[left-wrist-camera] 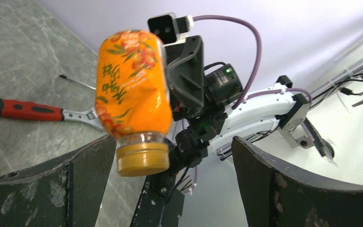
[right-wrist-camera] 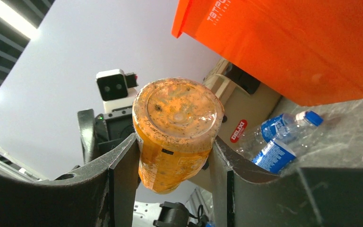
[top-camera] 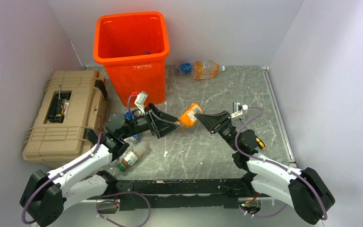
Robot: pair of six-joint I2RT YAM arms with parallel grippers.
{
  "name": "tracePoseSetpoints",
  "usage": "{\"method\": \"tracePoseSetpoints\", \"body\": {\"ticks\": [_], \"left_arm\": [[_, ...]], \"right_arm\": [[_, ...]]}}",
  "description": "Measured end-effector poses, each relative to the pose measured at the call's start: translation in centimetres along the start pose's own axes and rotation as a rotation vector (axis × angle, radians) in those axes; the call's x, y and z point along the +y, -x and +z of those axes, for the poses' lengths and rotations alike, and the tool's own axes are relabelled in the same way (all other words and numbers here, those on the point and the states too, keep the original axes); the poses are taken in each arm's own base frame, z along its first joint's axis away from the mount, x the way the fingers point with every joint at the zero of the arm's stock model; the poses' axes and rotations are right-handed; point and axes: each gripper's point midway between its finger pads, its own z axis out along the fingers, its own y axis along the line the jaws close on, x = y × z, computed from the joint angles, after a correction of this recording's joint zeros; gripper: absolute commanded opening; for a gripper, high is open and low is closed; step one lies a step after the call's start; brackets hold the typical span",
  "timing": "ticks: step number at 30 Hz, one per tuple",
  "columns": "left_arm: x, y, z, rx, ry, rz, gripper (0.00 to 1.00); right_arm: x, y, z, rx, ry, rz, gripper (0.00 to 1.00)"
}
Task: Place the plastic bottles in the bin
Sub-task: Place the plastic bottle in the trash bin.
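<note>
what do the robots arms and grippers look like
The left arm and right arm have white shells with black joints; a purple cable runs along each to a small wrist camera. The left gripper and right gripper have broad black wedge-shaped fingers, scuffed grey.

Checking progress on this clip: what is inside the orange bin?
Mostly the bare orange walls of the bin. One small blue bit shows deep by the right wall, too small to name. The front wall hides the rest of the floor.

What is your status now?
Right gripper shut on orange plastic bottle, midair. Left gripper open, facing its cap. Tall orange plastic bin beyond left gripper.
</note>
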Motion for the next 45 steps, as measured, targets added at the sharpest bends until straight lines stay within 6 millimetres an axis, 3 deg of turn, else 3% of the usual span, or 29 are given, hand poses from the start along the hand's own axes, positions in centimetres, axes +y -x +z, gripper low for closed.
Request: {"method": "tracePoseSetpoints", "body": {"ticks": [6,10,19,24,25,28,29,33,39,41,43,45], "left_arm": [[1.1,-1.2,0.2,0.027,0.055,0.004,0.95],[1.5,-1.5,0.3,0.027,0.08,0.006,0.83],[2.2,-1.8,0.3,0.024,0.116,0.03,0.35],[2.3,-1.7,0.3,0.02,0.121,0.028,0.0],[2.3,-1.7,0.3,0.02,0.121,0.028,0.0],[2.4,-1.8,0.3,0.028,0.126,0.029,0.0],[2.5,-1.8,0.3,0.035,0.136,0.037,0.0],[2.1,-0.7,0.1,0.08,0.204,0.138,0.0],[-3.0,6.5,-1.0,0.098,0.272,0.52,0.0],[-4.7,8.0,-1.6,0.137,0.255,0.676,0.0],[-5.5,7.8,-2.4,0.223,0.218,0.816,0.0],[-5.3,6.3,-3.5,0.337,0.161,0.946,0.0]], "right_arm": [[1.0,0.1,0.3,-0.014,0.042,0.023,0.24],[1.1,-0.2,0.4,-0.007,0.05,0.03,0.24],[1.0,-0.5,0.8,-0.005,0.054,0.039,0.24],[0.9,-0.5,0.8,-0.011,0.052,0.026,0.28],[0.9,-0.5,0.8,-0.01,0.051,0.024,0.39],[0.9,-0.6,0.8,0.001,0.045,0.019,0.87],[0.9,-0.6,0.9,0.009,0.039,0.014,0.98],[1.9,-0.4,1.4,0.072,-0.018,-0.064,1.0],[8.2,2.8,0.2,0.09,-0.009,-0.324,1.0],[9.8,3.5,-0.7,0.107,-0.004,-0.415,1.0],[11.2,3.8,-1.4,0.139,0.011,-0.492,1.0],[12.4,3.6,-1.9,0.201,0.031,-0.567,1.0]]}}
